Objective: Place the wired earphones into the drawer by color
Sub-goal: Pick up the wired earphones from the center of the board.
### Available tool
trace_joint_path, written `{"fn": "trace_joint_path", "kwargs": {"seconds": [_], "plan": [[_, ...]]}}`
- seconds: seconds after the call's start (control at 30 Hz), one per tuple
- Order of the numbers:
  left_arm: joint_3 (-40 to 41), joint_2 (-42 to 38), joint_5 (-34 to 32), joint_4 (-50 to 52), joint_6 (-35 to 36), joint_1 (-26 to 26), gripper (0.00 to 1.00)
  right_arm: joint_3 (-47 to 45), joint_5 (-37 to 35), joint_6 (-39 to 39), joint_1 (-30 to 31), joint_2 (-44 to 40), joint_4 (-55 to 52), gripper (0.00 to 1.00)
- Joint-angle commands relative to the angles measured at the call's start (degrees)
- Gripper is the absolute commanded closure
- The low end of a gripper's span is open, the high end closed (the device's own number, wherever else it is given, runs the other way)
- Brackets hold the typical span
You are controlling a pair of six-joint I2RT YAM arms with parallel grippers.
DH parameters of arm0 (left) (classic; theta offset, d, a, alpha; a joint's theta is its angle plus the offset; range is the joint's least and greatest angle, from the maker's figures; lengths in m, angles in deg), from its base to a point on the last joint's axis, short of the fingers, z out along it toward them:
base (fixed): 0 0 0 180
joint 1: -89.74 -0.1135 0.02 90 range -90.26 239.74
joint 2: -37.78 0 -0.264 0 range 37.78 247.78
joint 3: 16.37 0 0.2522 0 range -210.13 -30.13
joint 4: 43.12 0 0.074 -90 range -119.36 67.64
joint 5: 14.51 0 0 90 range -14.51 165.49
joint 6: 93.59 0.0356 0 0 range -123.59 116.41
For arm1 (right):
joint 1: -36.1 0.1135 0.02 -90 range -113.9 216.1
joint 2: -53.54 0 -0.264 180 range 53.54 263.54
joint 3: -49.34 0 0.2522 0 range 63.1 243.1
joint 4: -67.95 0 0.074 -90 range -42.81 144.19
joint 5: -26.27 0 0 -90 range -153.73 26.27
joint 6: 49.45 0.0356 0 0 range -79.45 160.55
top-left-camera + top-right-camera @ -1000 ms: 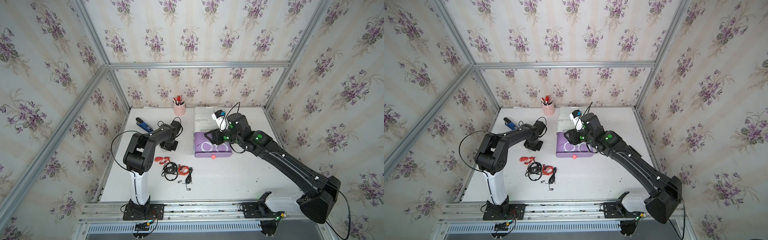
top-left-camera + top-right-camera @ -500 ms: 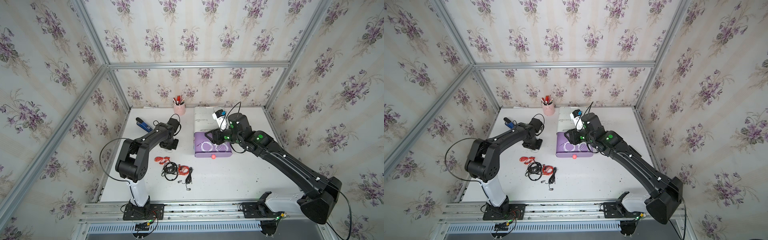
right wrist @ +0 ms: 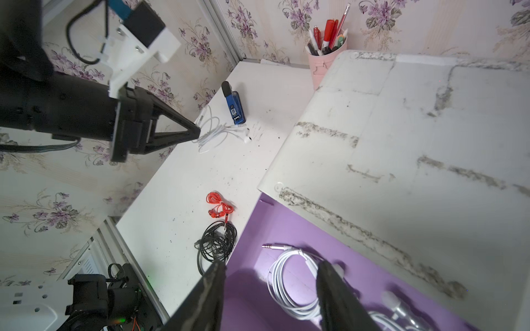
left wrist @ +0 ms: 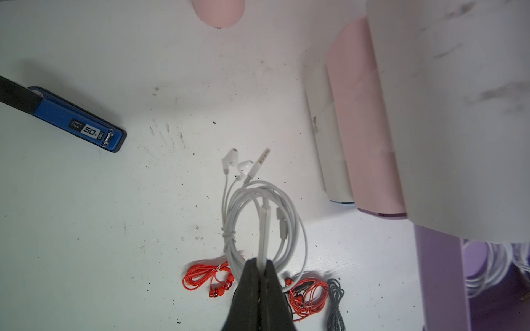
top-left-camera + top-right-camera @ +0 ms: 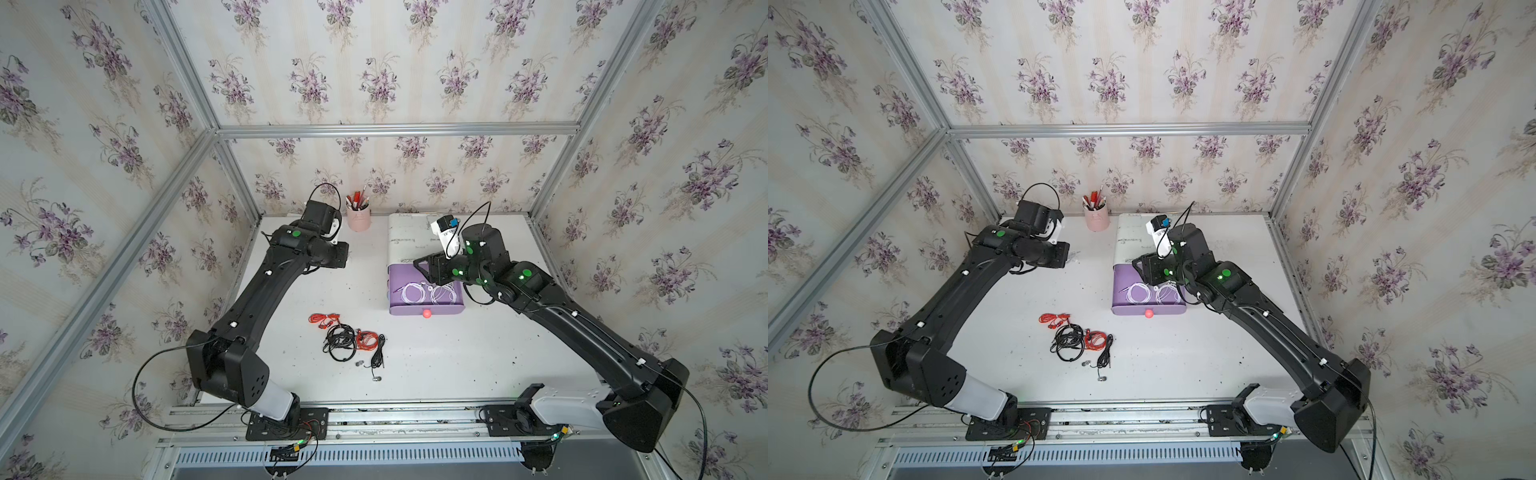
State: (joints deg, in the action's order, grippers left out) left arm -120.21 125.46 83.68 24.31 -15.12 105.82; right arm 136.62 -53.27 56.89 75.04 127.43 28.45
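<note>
Left pincer (image 4: pixel 259 263) pinches white earphones (image 4: pixel 263 226) near stapler (image 4: pixel 77 120); right pincer (image 3: pixel 271 265) spread over drawer (image 3: pixel 272 223).

Purple drawer (image 5: pixel 1129 309) pulled open w/ two coils of white earphones (image 5: pixel 1139 293) inside; right pincer (image 5: pixel 1138 266) over its back edge. Red & black earphones (image 5: pixel 1071 337) mid-table (image 5: pixel 1017 332) (tangled, overlapping). Left pincer (image 5: pixel 1074 253) nr pen cup (image 5: pixel 1096 219).
</note>
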Motion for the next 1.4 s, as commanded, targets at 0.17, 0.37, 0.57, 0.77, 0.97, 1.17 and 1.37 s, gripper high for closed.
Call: {"fn": "trace_joint_path", "kwargs": {"seconds": [0.17,0.37,0.57,0.77,0.97,1.17,1.37], "plan": [[-5.38,-3.63,9.31,2.73,-3.65,-0.72,0.95,-3.48,10.58,4.69,0.00,-0.76,11.02,0.43],[-6.75,-6.15,13.92,0.53,-6.54,-0.70,0.94,-8.77,21.63,18.80,-0.05,1.01,27.33,0.37],[-7.38,-8.92,15.32,0.39,-7.83,-0.70,0.94,-12.95,25.53,32.59,1.42,4.58,45.41,0.30],[-7.18,-9.28,15.70,0.12,-8.35,-0.74,0.94,-16.17,24.41,46.50,4.95,9.54,62.57,0.26],[-7.47,-9.45,15.72,0.01,-8.42,-0.70,0.94,-20.23,20.30,60.04,6.35,14.56,79.00,0.25],[-7.39,-9.76,16.02,-0.18,-8.77,-0.70,0.93,-20.11,17.62,65.37,6.75,18.02,86.26,0.25],[-7.22,-10.03,15.94,-0.78,-9.34,-0.69,0.93,-17.79,17.78,70.98,8.18,23.44,93.67,0.25]]}}
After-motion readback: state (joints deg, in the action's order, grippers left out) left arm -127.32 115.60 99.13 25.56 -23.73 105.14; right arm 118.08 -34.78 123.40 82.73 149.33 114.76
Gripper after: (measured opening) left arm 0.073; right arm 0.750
